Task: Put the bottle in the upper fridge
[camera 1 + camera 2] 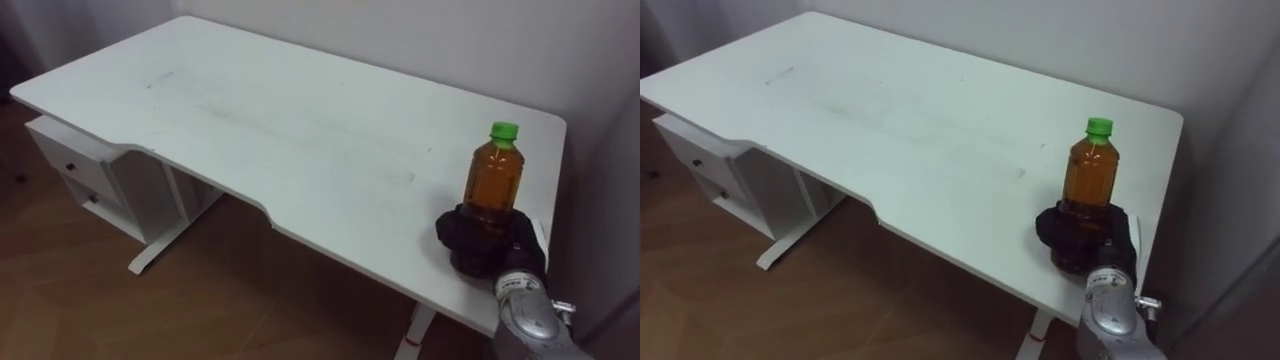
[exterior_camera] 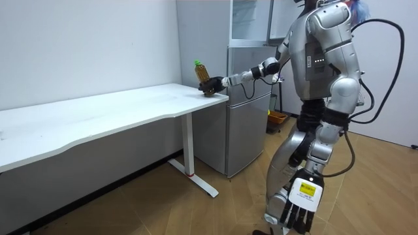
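A clear bottle [image 1: 492, 175] of brown drink with a green cap stands upright near the right end of the white table [image 1: 300, 120]. My right hand [image 1: 480, 240], in a black glove, is shut round the bottle's lower part. The bottle's base shows below the fingers and seems to rest on the table. In the room view I stand by the table's end with the right arm stretched out to the bottle [image 2: 201, 70]. My left hand [image 2: 299, 210] hangs open at my side. The tall grey fridge [image 2: 245, 98] stands just past the table's end, its upper part [image 2: 251, 19] above.
A white drawer unit [image 1: 85, 170] sits under the table's left end. The table's front edge curves inward near the middle. An orange basket [image 2: 277, 117] lies on the wooden floor beyond the fridge.
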Controlling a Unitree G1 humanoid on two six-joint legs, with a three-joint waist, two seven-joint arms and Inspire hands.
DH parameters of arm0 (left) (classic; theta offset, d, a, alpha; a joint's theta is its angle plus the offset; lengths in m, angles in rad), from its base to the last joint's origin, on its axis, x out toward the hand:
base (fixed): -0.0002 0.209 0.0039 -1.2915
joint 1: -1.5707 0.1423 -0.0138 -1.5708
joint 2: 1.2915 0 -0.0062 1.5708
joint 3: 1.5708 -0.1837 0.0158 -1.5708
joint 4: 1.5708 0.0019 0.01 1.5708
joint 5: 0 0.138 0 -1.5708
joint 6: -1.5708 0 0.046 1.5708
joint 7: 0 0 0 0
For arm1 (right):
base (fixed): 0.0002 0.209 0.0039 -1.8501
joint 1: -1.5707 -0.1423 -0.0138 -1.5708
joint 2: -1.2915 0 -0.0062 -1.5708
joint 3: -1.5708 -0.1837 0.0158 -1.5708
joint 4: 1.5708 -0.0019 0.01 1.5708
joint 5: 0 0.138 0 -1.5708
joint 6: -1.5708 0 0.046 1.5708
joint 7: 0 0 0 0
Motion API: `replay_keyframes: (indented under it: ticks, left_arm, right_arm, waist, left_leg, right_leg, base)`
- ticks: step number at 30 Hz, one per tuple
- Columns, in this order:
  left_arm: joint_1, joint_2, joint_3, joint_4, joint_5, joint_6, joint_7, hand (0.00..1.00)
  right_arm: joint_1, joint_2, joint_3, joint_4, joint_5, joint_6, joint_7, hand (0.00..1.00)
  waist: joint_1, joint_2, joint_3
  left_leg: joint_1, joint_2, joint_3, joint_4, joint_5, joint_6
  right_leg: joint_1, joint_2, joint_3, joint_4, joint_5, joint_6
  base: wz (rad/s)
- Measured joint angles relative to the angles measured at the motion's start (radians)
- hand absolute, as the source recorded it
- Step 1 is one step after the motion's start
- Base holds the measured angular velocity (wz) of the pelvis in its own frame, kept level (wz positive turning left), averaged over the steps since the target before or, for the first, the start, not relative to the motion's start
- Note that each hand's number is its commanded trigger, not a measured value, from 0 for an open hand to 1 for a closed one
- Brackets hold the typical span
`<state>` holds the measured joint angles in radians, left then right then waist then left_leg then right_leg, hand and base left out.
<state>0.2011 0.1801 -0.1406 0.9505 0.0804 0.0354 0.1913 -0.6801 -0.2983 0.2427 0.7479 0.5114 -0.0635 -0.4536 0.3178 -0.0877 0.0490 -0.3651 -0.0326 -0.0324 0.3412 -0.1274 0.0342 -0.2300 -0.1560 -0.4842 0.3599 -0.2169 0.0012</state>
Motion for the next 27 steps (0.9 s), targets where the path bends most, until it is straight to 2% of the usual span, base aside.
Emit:
replay_keyframes:
  ticks: [4,9,11,13,15,18,22,23,25,27]
  left_arm:
    - [0.027,0.001,0.039,0.003,0.0,-0.012,-0.004,0.0]
    - [0.072,-0.002,0.091,0.011,0.0,-0.026,-0.004,0.0]
    - [0.087,-0.001,0.102,-0.012,0.0,-0.026,-0.004,0.0]
    - [0.097,0.0,0.113,-0.028,0.0,-0.032,-0.004,0.0]
    - [0.117,0.0,0.129,-0.026,0.002,-0.038,-0.005,0.0]
    - [0.128,-0.001,0.174,-0.016,0.002,-0.032,-0.009,0.0]
    - [0.136,-0.003,0.22,-0.016,0.013,-0.018,-0.026,0.0]
    - [0.143,-0.003,0.227,-0.016,0.022,-0.018,-0.026,0.0]
    - [0.151,-0.002,0.238,-0.016,0.03,-0.019,-0.026,0.0]
    - [0.163,0.004,0.249,-0.016,0.033,-0.02,-0.024,0.0]
  right_arm:
    - [0.016,-0.018,0.0,-0.091,-0.001,0.002,0.029,1.0]
    - [0.1,-0.034,-0.042,-0.316,-0.005,0.002,0.071,1.0]
    - [0.114,-0.052,-0.046,-0.391,-0.003,0.002,0.076,1.0]
    - [0.117,-0.074,-0.046,-0.439,-0.007,0.002,0.093,1.0]
    - [0.129,-0.084,-0.047,-0.48,-0.013,0.002,0.109,1.0]
    - [0.174,-0.092,-0.074,-0.541,-0.043,0.0,0.137,1.0]
    - [0.189,-0.102,-0.093,-0.611,-0.053,0.009,0.153,1.0]
    - [0.191,-0.116,-0.101,-0.65,-0.053,0.023,0.153,1.0]
    - [0.191,-0.158,-0.111,-0.697,-0.053,0.023,0.149,1.0]
    - [0.191,-0.209,-0.125,-0.733,-0.051,0.02,0.143,1.0]
  waist:
    - [-0.02,-0.002,-0.0052]
    - [-0.071,-0.016,-0.0251]
    - [-0.093,-0.015,-0.027]
    - [-0.099,-0.014,-0.0282]
    - [-0.109,-0.008,-0.0434]
    - [-0.119,-0.009,-0.0562]
    - [-0.144,-0.008,-0.0559]
    - [-0.154,-0.009,-0.0561]
    - [-0.163,-0.011,-0.0552]
    - [-0.177,-0.024,-0.0502]
  left_leg:
    - [0.044,0.002,0.016,-0.022,0.0,0.0]
    - [0.12,0.003,0.022,-0.051,0.0,-0.001]
    - [0.138,0.004,0.024,-0.053,0.0,-0.001]
    - [0.169,0.006,0.032,-0.063,-0.001,-0.001]
    - [0.225,0.008,0.041,-0.09,-0.002,-0.001]
    - [0.268,0.011,0.059,-0.108,-0.006,0.0]
    - [0.292,0.016,0.077,-0.117,-0.006,-0.001]
    - [0.296,0.016,0.082,-0.12,-0.006,-0.001]
    - [0.303,0.016,0.086,-0.124,-0.005,-0.001]
    - [0.323,0.016,0.088,-0.137,-0.005,-0.002]
  right_leg:
    - [0.031,0.003,0.015,-0.013,0.002,0.002]
    - [0.101,0.009,0.019,-0.042,0.005,0.007]
    - [0.122,0.015,0.022,-0.052,0.007,0.009]
    - [0.146,0.021,0.043,-0.061,0.012,0.011]
    - [0.194,0.036,0.067,-0.093,0.022,0.016]
    - [0.221,0.036,0.083,-0.109,0.022,0.019]
    - [0.234,0.038,0.101,-0.11,0.024,0.018]
    - [0.233,0.04,0.103,-0.104,0.023,0.018]
    - [0.239,0.041,0.102,-0.104,0.023,0.018]
    - [0.251,0.042,0.101,-0.113,0.022,0.019]
  base:
    - [-0.13]
    - [-0.03]
    - [-0.07]
    - [-0.16]
    - [-0.24]
    - [-0.18]
    - [-0.14]
    - [-0.13]
    - [-0.05]
    - [0.0]
